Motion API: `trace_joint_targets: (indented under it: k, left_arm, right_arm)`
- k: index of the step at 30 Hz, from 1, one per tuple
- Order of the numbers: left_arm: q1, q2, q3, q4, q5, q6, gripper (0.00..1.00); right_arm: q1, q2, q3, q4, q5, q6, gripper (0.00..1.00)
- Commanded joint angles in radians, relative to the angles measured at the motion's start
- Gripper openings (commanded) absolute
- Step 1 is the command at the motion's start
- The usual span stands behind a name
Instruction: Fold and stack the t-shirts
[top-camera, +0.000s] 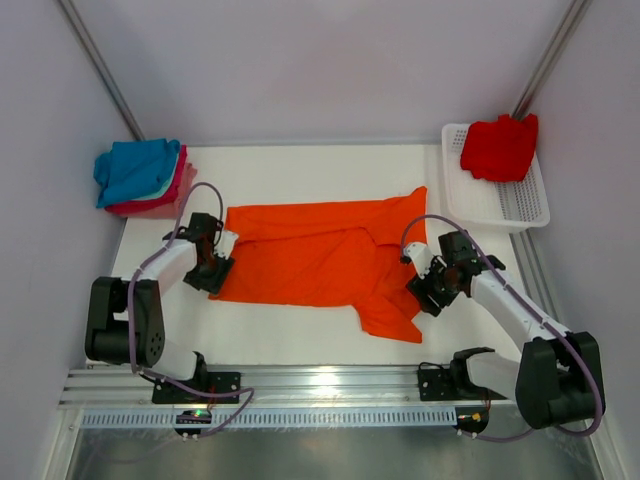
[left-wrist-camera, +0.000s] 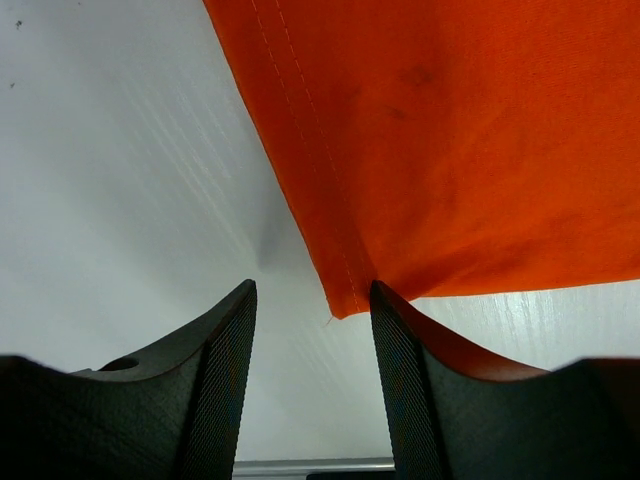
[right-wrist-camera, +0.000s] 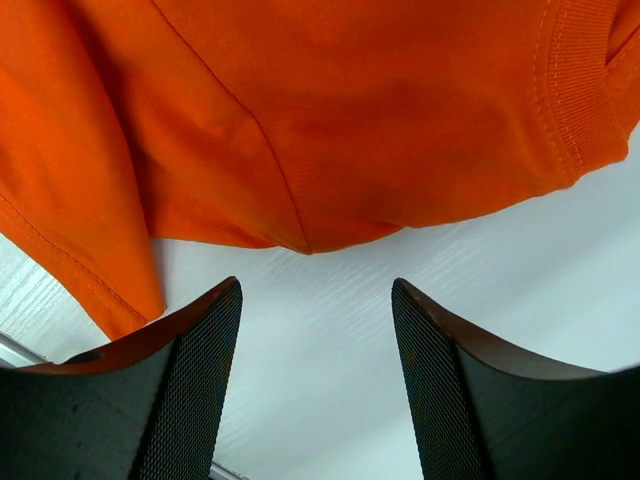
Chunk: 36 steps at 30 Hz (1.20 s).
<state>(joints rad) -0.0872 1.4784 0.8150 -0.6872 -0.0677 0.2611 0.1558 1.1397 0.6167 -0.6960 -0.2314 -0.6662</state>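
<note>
An orange t-shirt lies spread on the white table, partly folded lengthwise. My left gripper is at its near left corner; in the left wrist view the hemmed corner sits between the open fingertips, the right one against the cloth. My right gripper is open at the shirt's right side; a fold of orange cloth lies just beyond the gripper, with the ribbed collar at upper right. A folded stack of blue, teal and pink t-shirts sits far left. A red t-shirt lies in the basket.
A white mesh basket stands at the far right, next to the table's right edge. Metal rails run along the near edge by the arm bases. Grey walls close the far side and both flanks.
</note>
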Motion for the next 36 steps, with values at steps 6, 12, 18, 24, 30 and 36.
trace_joint_targets:
  k: [6, 12, 18, 24, 30, 36]
  left_arm:
    - [0.001, 0.017, 0.039, -0.012, 0.005, -0.010, 0.49]
    - [0.001, 0.013, 0.041, -0.020, 0.019, -0.006, 0.44]
    - [0.001, 0.013, 0.046, -0.023, 0.034, -0.003, 0.38]
    - [0.001, 0.017, 0.050, -0.029, 0.049, 0.001, 0.23]
    - [0.001, 0.023, 0.053, -0.034, 0.051, 0.004, 0.08]
    - [0.001, 0.036, 0.053, -0.025, 0.016, -0.010, 0.32]
  right_arm:
    - [0.002, 0.035, 0.017, -0.002, -0.045, 0.001, 0.66]
    - [0.001, 0.052, 0.029, -0.056, -0.127, -0.044, 0.66]
    - [0.021, 0.078, 0.041, -0.109, -0.189, -0.110, 0.66]
    - [0.036, 0.087, 0.101, -0.190, -0.213, -0.200, 0.66]
    - [0.054, 0.101, 0.189, -0.313, -0.220, -0.280, 0.67]
    - [0.080, 0.123, 0.203, -0.356, -0.201, -0.303, 0.67]
